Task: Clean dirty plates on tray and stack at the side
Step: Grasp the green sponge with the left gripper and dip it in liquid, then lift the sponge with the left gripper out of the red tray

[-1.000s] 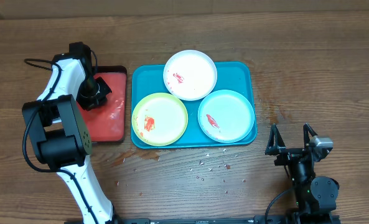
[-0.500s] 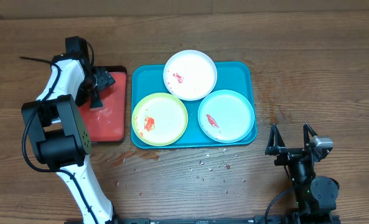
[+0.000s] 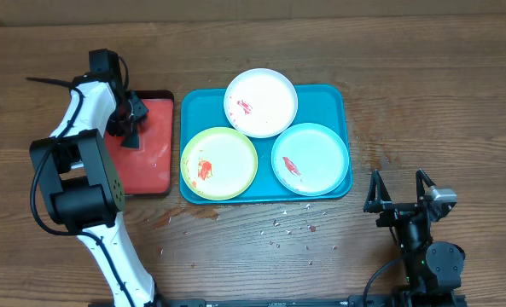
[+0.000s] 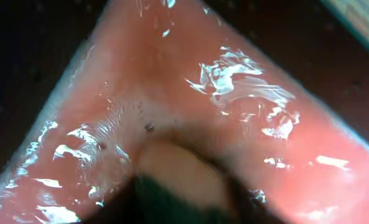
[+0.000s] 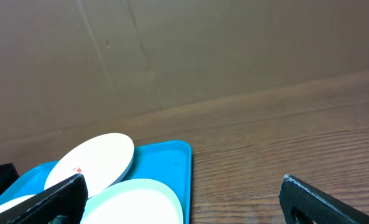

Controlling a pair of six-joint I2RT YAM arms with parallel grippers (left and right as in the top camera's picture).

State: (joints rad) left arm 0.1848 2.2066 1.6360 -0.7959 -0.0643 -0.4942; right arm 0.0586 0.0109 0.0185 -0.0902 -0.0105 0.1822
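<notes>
A brown wooden desk [image 3: 423, 94] fills the overhead view, with a plain cardboard wall [image 5: 172, 50] behind its far edge. The left arm [image 3: 86, 107] rises from the near-left edge and bends over the red tray [image 3: 154, 162] by the left edge. Its hand [image 3: 129, 122] points down just above the tray's far end. The wrist view there is a close blur of wet red surface with a dark shape at the bottom, so I cannot tell how its jaws stand. The teal tray [image 3: 201, 107] lies mid-desk and carries all three plates. The white plate [image 3: 261, 102] overlaps the tray's far rim, the yellow-green plate [image 3: 219, 163] its near-left corner, and the green-rimmed plate [image 3: 311, 159] sits at its near right. Each has a red smear. The right hand [image 3: 398, 179] stays raised near the near-right corner, jaws spread wide and empty. Pale specks [image 3: 291, 228], possibly crumbs, dot the desk in front of the teal tray.
</notes>
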